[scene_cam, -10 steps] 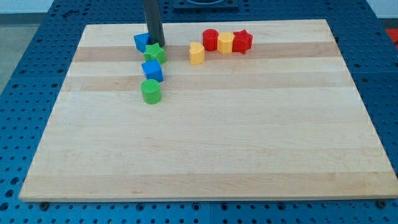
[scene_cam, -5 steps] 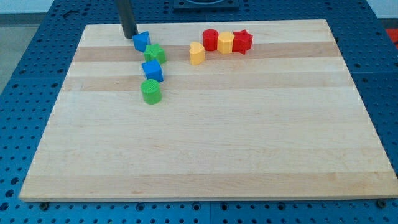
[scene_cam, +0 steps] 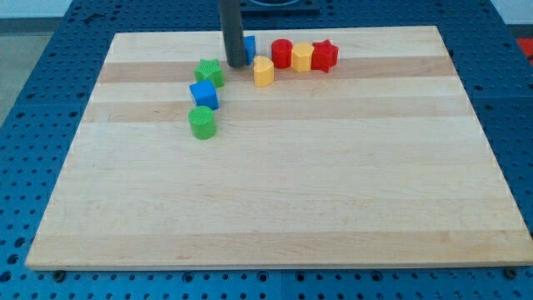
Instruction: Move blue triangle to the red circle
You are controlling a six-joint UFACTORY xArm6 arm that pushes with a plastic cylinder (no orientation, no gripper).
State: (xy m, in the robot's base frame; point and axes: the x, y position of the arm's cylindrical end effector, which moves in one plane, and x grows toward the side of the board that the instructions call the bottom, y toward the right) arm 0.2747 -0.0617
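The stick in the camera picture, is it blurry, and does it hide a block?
In the camera view, my tip looks blurred, smeared by motion; the rod covers most of the blue triangle, so only its right edge shows; the light is even, with soft, short shadows.

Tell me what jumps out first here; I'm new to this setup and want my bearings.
The dark rod comes down from the view's top, and my tip sits against the left side of the blue triangle, which it partly hides. To the right, a yellow heart lies below a tight row: red circle, yellow block and red star. Left of the tip, a green star, blue cube and green cylinder run downward in a short column.
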